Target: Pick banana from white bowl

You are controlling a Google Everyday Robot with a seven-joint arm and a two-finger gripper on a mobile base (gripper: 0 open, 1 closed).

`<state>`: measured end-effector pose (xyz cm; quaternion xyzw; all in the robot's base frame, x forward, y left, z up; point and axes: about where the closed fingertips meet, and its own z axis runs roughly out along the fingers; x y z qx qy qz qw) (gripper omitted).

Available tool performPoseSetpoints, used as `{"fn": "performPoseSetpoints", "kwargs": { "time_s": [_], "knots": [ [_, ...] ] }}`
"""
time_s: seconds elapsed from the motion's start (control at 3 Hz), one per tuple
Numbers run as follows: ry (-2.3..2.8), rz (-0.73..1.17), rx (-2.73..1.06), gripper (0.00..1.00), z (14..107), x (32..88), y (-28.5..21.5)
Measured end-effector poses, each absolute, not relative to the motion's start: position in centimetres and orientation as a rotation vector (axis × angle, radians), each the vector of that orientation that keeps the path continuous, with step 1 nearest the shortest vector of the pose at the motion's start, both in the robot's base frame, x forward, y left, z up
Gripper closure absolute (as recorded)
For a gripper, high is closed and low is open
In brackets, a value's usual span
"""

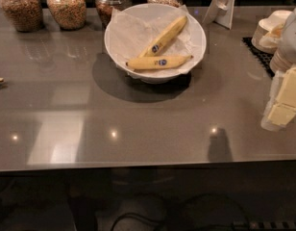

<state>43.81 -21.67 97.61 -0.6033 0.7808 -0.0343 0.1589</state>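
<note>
1. Bananas (159, 62): two, both lying in the bowl.
2. White bowl (109, 47): one, paper-lined.
3. Glass jars (66, 6): four, in a row at the back of the counter (138, 124).
4. White stand (224, 6): one.
5. Stack of white plates (270, 28): one.
6. Gripper (285, 102): one, at the right edge, above the counter.

Along the back of the grey countertop (138, 129), four glass jars (66, 6) filled with grains. Right of them, a white folded stand (225, 6). Farther right, stacked white plates (272, 30) by a black mat (257, 52). Under the counter, dark cables (138, 218). At the right edge, the gripper (284, 105), over the counter.
</note>
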Motion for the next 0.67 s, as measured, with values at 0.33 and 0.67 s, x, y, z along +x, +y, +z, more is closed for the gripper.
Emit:
{"fn": "performPoseSetpoints", "kwargs": {
  "time_s": [0.33,0.67],
  "knots": [
    [2.232,-0.098,-1.725,0.00,97.61,43.82,-21.66],
    [2.164,-0.087,-1.689,0.00,97.72,44.76,-20.69]
  ]
}}
